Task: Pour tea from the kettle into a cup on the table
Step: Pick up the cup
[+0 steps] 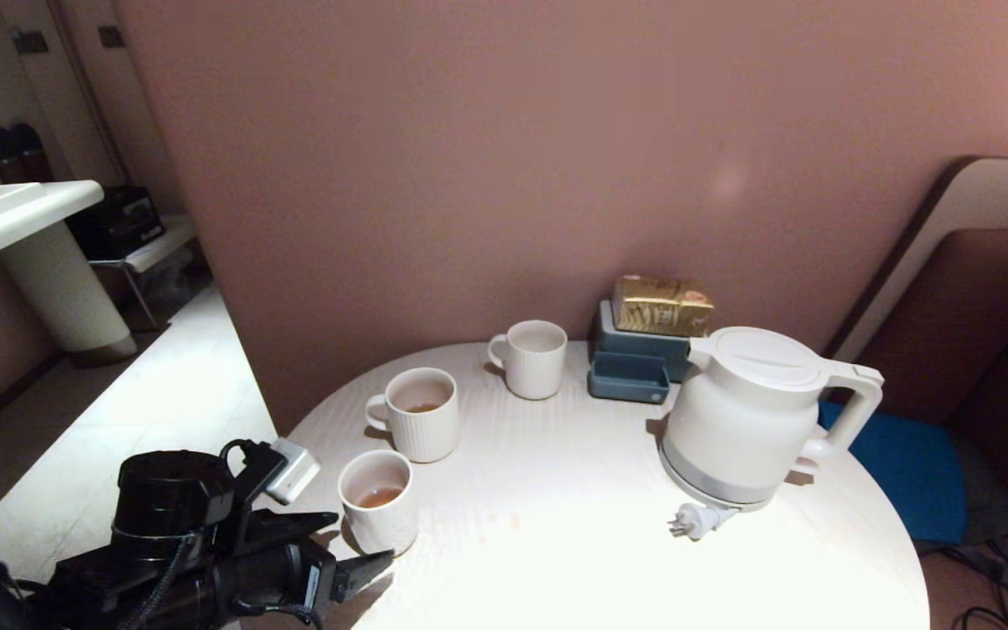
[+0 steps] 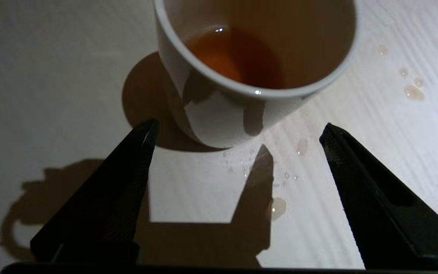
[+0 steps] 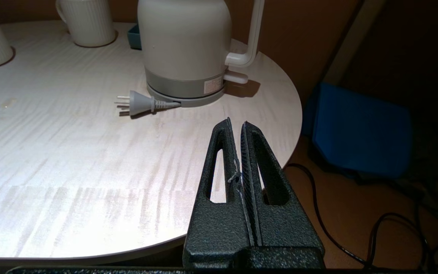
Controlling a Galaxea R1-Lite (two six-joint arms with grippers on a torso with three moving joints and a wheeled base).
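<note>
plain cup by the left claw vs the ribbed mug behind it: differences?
The cup has smooth walls; the ribbed mug has vertical ridges. The cup has no handle; the mug's handle points left. The cup stands nearest the left claw; the mug stands farther back. Both are white and hold a little tea.

cup (image 2: 219, 114): far rim cropped | kettle (image 3: 183, 45): lid, spout cropped

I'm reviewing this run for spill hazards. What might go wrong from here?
1. The left gripper has its jaws open right by the cup, which holds tea; a nudge might tip it.
2. Droplets already wet the table, so things may slide.
3. The kettle's plug lies loose beside the kettle and could snag.
</note>
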